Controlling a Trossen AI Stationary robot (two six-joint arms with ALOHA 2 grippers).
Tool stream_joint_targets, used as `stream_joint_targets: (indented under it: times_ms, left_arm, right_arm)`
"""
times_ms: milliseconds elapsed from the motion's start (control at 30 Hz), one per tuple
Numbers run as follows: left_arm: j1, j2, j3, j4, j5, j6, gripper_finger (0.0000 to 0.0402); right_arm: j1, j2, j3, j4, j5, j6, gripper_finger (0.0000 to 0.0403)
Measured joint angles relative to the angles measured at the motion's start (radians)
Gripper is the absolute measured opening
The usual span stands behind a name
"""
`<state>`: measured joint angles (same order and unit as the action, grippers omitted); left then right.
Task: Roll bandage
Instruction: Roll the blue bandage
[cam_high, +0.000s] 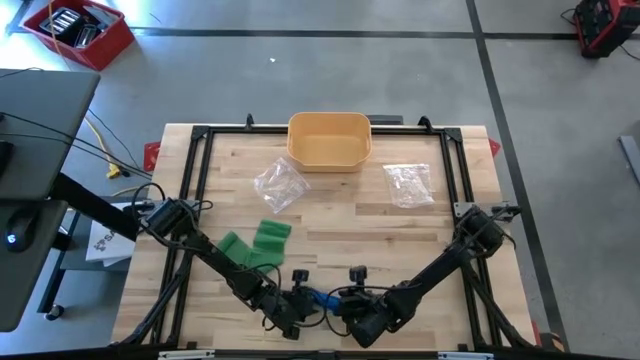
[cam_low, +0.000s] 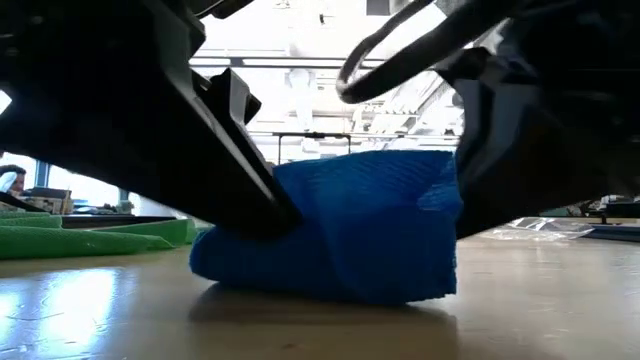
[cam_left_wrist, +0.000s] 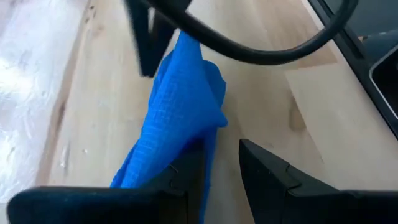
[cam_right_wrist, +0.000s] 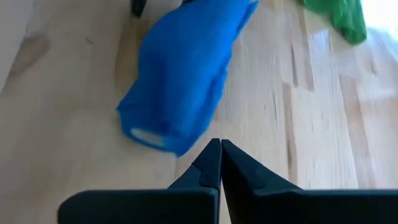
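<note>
**Carefully rolling the blue bandage at the near edge**

Now we are working at six o'clock on the table, where the blue bandage (cam_high: 318, 297) is lying partly bunched. Our left gripper (cam_left_wrist: 217, 165) is pinching one end, jaws half closed on it. Our right gripper (cam_right_wrist: 220, 163) is hovering beside the roll, jaws shut and empty; we should be reopening it before turning. Farther off, at nine o'clock, the green bandages (cam_high: 255, 243) are waiting.

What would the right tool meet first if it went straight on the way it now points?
Most likely the blue bandage, lying on the wooden table just ahead of the shut right tool; exact depth is unclear.
</note>
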<state>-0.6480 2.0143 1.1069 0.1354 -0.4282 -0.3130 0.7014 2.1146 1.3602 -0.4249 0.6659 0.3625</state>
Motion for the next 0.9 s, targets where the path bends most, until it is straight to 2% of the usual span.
stream_joint_targets:
  times_ms: [167, 300, 433, 600, 700, 900]
  left_arm:
    - [0.002, -0.012, -0.001, -0.017, 0.005, 0.000, 0.0097]
    - [0.007, -0.007, -0.001, -0.030, 0.045, 0.004, 0.0097]
    - [0.012, 0.008, -0.001, -0.048, 0.184, 0.044, 0.0097]
    - [0.012, 0.021, 0.001, -0.059, 0.202, 0.025, 0.0097]
    - [0.011, 0.023, 0.001, -0.061, 0.192, 0.011, 0.0097]
    - [0.010, 0.024, 0.001, -0.058, 0.182, 0.010, 0.0097]
  right_arm:
    - [-0.001, -0.038, 0.000, -0.183, 0.013, 0.201, 0.0000]
    - [0.002, -0.085, 0.000, -0.237, -0.062, 0.233, 0.0001]
    - [0.002, -0.091, 0.000, -0.115, -0.161, 0.242, 0.0001]
    - [-0.021, -0.055, 0.000, 0.089, -0.270, 0.258, 0.0008]
    - [-0.031, -0.059, 0.000, 0.140, -0.282, 0.267, 0.0037]
    - [-0.050, -0.061, 0.000, 0.137, -0.299, 0.300, 0.0131]
